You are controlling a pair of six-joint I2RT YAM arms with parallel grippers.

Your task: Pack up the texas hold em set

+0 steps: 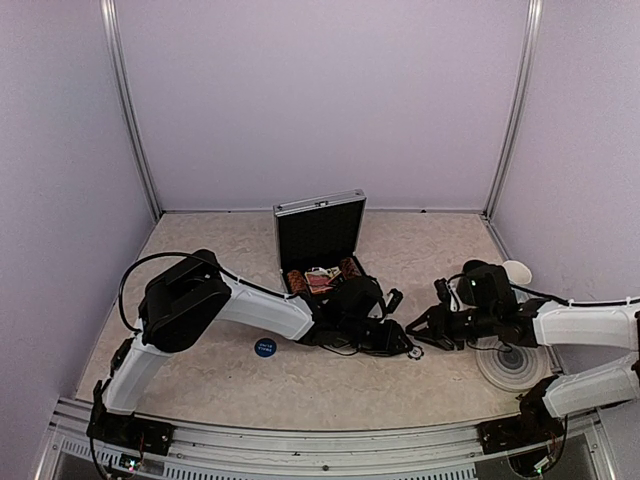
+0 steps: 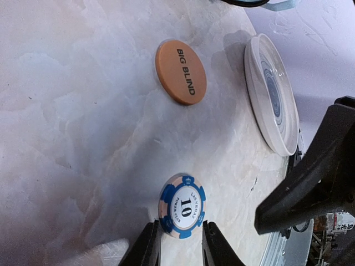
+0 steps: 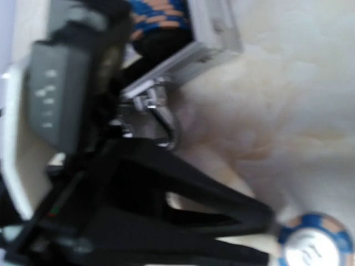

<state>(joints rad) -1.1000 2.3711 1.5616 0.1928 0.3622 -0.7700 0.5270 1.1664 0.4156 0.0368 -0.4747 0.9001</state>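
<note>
The silver case (image 1: 320,232) stands open at the table's middle, with chips and cards in its black tray. My left gripper (image 2: 182,244) is part open around a blue-and-peach "10" chip (image 2: 182,206), which stands on edge on the table between the fingertips. An orange BIG BLIND button (image 2: 181,72) lies flat beyond it. My right gripper (image 1: 415,332) faces the left gripper (image 1: 405,348) closely, open and holding nothing. One of its black fingers (image 2: 310,183) looms beside the chip. The right wrist view is blurred; it shows the chip (image 3: 315,241) and the case's edge (image 3: 213,41).
A round blue button (image 1: 264,347) lies on the table in front of the left arm. A grey ringed coaster (image 1: 512,365) sits under the right arm, shown also as a coaster (image 2: 272,94) beyond the orange button. A pale mug (image 1: 517,270) stands at the right wall.
</note>
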